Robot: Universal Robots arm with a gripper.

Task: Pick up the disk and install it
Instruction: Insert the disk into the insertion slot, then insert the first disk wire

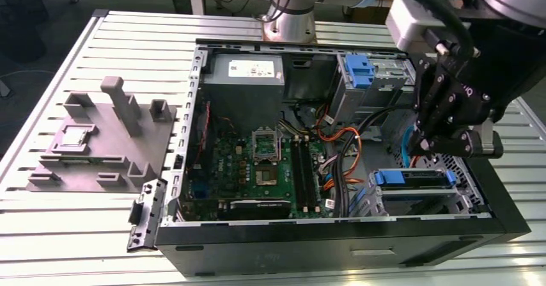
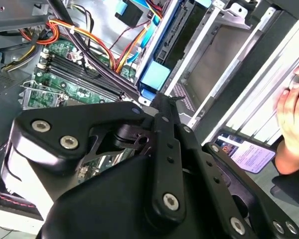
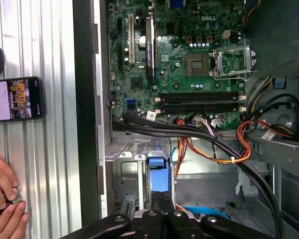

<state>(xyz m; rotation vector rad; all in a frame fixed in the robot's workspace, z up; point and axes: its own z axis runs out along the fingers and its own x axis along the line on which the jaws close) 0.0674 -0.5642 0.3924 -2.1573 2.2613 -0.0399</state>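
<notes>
While the arm (image 1: 512,4) reaches down into the case (image 1: 341,238), its jaws meet near the disk (image 1: 413,178).

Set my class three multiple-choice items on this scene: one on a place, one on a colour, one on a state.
1. Over the case, the gripper hangs at:
A. the exterior view's left end
B. the middle
C. the exterior view's right end

2. The motherboard is:
A. green
B. red
C. white

3. The case is:
A. shut
B. open
C. wrapped

Answers:
1 C: it hangs just above the drive bay at that end.
2 A: the board shows green in the exterior view and in both wrist views.
3 B: the board and cables inside lie in plain sight.
</notes>
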